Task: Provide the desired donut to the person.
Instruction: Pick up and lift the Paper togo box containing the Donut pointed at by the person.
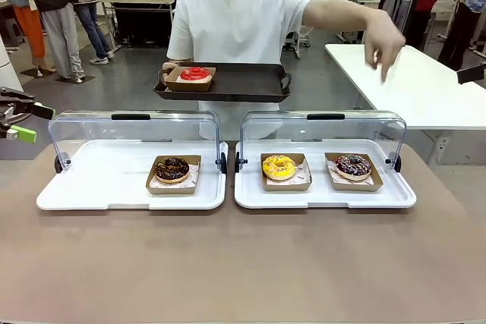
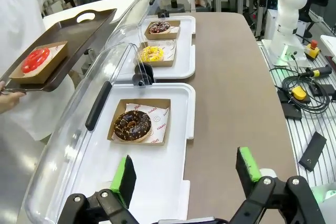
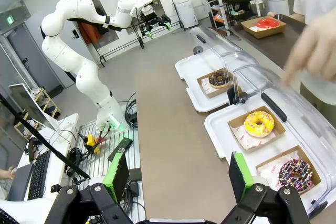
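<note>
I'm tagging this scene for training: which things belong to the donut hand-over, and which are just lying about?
Job: person, brown tray, red donut, chocolate donut, yellow donut, sprinkled donut, left gripper, right gripper.
Lying about: cables, side table, keyboard.

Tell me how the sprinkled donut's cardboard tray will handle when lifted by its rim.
The cardboard tray looks thin, so its rim probably flexes under a pinch. The sprinkled donut lies loose on paper and may slide if the tray tilts. The load seems light, and the icing likely smears if touched.
</note>
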`<move>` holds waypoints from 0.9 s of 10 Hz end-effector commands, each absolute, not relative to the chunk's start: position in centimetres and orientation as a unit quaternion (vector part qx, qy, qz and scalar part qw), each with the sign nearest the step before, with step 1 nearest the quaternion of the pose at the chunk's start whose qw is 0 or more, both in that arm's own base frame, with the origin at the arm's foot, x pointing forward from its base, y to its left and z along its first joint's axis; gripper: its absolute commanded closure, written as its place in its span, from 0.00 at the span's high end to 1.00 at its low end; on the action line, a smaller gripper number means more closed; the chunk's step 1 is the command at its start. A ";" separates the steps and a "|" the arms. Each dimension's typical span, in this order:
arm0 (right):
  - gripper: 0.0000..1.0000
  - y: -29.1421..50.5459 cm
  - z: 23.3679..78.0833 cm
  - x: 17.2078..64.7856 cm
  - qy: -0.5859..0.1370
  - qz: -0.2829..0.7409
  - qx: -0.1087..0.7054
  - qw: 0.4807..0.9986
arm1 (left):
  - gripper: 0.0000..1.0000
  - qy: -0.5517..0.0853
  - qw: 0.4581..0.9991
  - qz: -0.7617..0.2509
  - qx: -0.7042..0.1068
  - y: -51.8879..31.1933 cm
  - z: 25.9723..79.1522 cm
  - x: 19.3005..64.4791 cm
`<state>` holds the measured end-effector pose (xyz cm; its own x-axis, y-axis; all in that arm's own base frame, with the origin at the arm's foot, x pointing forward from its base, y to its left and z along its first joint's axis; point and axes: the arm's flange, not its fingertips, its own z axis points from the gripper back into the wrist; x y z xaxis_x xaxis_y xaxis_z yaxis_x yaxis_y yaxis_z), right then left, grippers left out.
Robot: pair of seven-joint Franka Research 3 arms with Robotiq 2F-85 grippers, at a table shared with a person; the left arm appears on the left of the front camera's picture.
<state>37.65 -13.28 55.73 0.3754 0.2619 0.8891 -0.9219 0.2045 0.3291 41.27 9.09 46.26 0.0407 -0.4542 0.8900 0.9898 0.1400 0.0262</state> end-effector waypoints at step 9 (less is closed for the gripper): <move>1.00 -13.1 55.8 37.7 -0.362 0.431 0.466 0.683 | 1.00 -0.402 0.639 -0.565 -0.334 9.1 46.3 41.2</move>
<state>37.65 -13.28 55.73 0.3754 0.2619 0.8891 -0.9219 0.2045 0.3291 41.28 9.09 46.23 0.0413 -0.4538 0.8902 0.9899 0.1397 0.0253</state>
